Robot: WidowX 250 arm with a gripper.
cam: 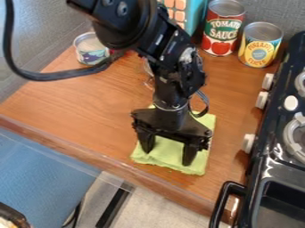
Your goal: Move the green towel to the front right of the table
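Note:
The gripper [168, 153] hangs over the green towel [170, 161], pointing down, with its two fingers spread apart and towel surface showing between them. The towel lies folded and flat near the front edge of the wooden table, right of its middle. Its upper part is partly hidden behind the gripper's body. Whether the fingertips touch the cloth, I cannot tell.
A black toy stove [268, 164] with white knobs and a front handle stands along the right side. At the back are a tomato can [221, 29], a pineapple can [260, 44], a teal box [191, 13] and a small can [90, 48]. The table's front edge [119, 161] runs below the towel.

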